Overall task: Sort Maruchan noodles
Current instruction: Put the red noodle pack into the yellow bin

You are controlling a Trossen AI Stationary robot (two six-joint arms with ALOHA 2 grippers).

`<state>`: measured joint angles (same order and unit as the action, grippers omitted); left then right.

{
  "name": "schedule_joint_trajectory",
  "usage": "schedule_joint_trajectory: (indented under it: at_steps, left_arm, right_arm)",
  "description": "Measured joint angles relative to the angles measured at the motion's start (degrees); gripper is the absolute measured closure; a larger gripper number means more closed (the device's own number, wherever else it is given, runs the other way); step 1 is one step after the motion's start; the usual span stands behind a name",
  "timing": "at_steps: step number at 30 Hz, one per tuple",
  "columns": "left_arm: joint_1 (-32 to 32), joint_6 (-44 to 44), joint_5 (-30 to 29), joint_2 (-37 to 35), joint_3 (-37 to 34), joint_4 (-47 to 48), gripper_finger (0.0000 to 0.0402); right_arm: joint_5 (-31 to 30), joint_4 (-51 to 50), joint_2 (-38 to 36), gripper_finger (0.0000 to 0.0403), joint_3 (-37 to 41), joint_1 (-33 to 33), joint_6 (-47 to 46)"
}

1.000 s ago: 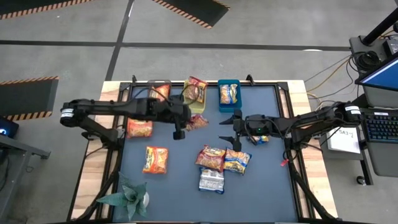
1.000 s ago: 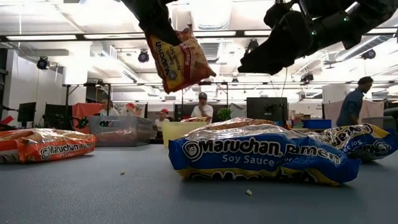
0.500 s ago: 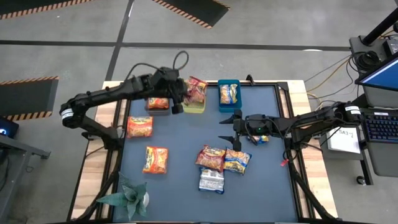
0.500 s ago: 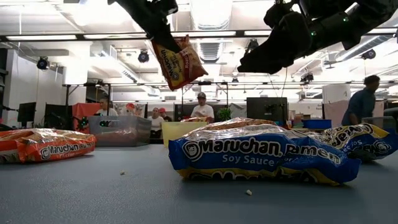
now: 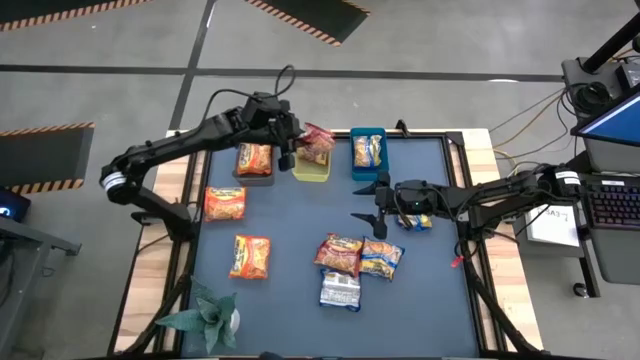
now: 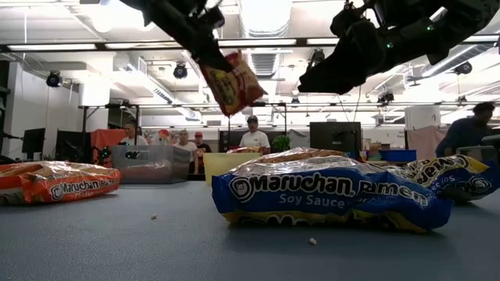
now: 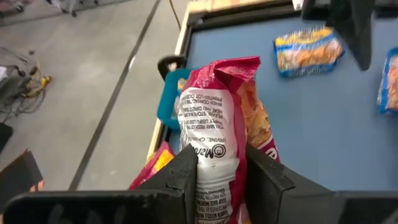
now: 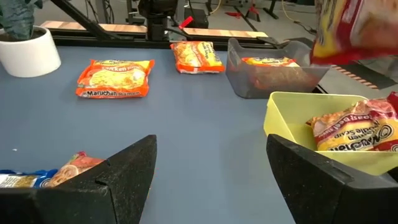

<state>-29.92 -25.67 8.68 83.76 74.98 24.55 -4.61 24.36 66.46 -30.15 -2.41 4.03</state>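
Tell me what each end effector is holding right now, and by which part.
The left end effector pinches a red noodle packet by one end, above the yellow bin. The right end effector is open and holds nothing.

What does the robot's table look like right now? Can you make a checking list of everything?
Surface: blue table, wooden edges.
Job's things: red noodle packet in the air over the yellow bin, which holds another; grey bin and blue bin each hold a packet; two orange packets lie at left, a cluster at centre.
Clutter: potted plant at the near left corner; crumbs.
End effectors: left end effector shut on the red noodle packet; right end effector open above mid-table, empty.
Cables: one loops over the left arm; more on the floor at right.
Surroundings: people stand behind the table.
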Motion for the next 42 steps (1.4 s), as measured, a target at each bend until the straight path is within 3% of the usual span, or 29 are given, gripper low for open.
schedule_joint_trajectory:
  at_steps: [9,23,32,42]
  left_arm:
    - [-2.33,-4.82,-0.11,8.47,3.55,4.33,0.032]
    - [-6.75,-10.31,1.75,25.21,22.78,24.88,0.032]
    - [-7.85,-10.67,2.87,31.29,27.33,26.68,0.032]
    - [-7.86,-9.6,0.47,32.79,27.37,25.16,0.0317]
  right_arm:
    - [0.01,0.44,0.02,0.0115,0.09,-0.01,0.02]
    - [0.01,0.42,0.07,0.0115,0.42,-0.01,-0.07]
    - [0.03,0.44,0.09,0.0117,0.55,-0.01,0.02]
    - [0.03,1.03,0.09,0.0117,0.96,-0.03,0.02]
